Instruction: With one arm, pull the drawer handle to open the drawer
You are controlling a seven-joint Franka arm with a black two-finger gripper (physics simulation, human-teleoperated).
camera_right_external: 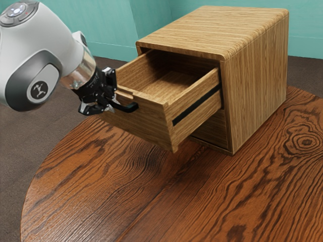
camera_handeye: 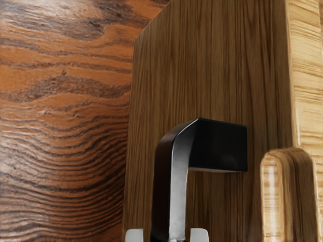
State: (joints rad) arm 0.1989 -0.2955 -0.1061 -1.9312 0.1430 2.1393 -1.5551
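The round wooden table (camera_right_external: 151, 201) holds a cabinet (camera_right_external: 252, 75). Its drawer (camera_right_external: 169, 88) sticks far out toward the exterior view's left. The gripper (camera_right_external: 112, 103) pinches the black handle (camera_right_external: 129, 107). Pull straight, not sideways.

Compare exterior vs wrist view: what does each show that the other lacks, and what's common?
Exterior: the arm, the gripper shut on the handle, the cabinet, and the drawer pulled well out with its inside open to view. Wrist: a close-up of the handle's bent black bar, with pale fingertips flanking its base. Both: handle, drawer front, wood-grain table.
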